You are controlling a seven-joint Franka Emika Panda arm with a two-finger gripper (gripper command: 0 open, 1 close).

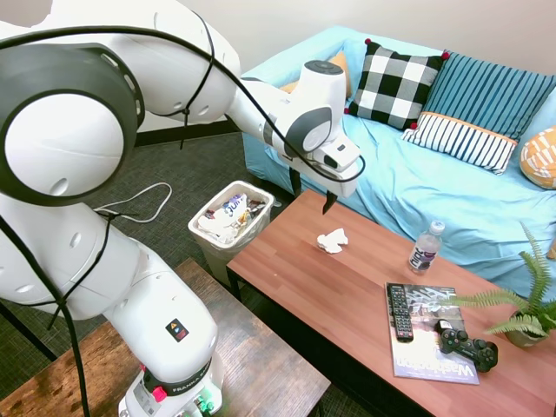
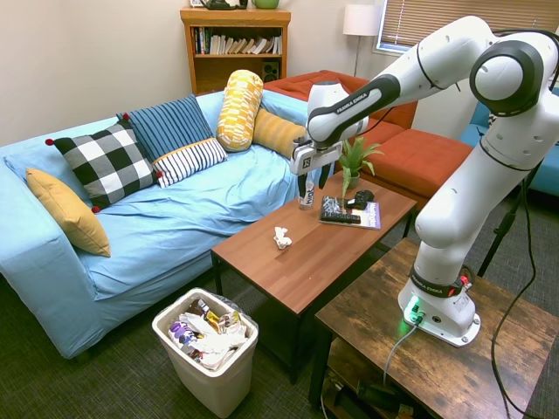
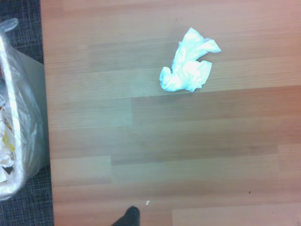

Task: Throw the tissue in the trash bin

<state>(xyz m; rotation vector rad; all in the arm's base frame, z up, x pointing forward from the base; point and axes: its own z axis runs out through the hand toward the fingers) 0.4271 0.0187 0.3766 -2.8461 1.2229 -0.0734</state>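
Observation:
A crumpled white tissue (image 1: 333, 241) (image 2: 281, 237) (image 3: 188, 66) lies on the brown coffee table (image 1: 339, 300) near its sofa-side edge. My gripper (image 1: 312, 195) (image 2: 312, 185) hangs open above the table, much higher than the tissue and slightly to its sofa side, holding nothing. The trash bin (image 1: 217, 256) (image 2: 214, 384) (image 3: 19, 136) stands on the carpet just off the table's short end. Its white liner is folded over the rim, and it is partly filled with wrappers and paper.
On the table's other half are a water bottle (image 1: 426, 248), a magazine (image 1: 427, 347) with a remote (image 1: 400, 311) on it, a game controller (image 1: 467, 346) and a potted plant (image 1: 526, 304). A blue sofa (image 1: 434, 182) with cushions runs along the table's far side.

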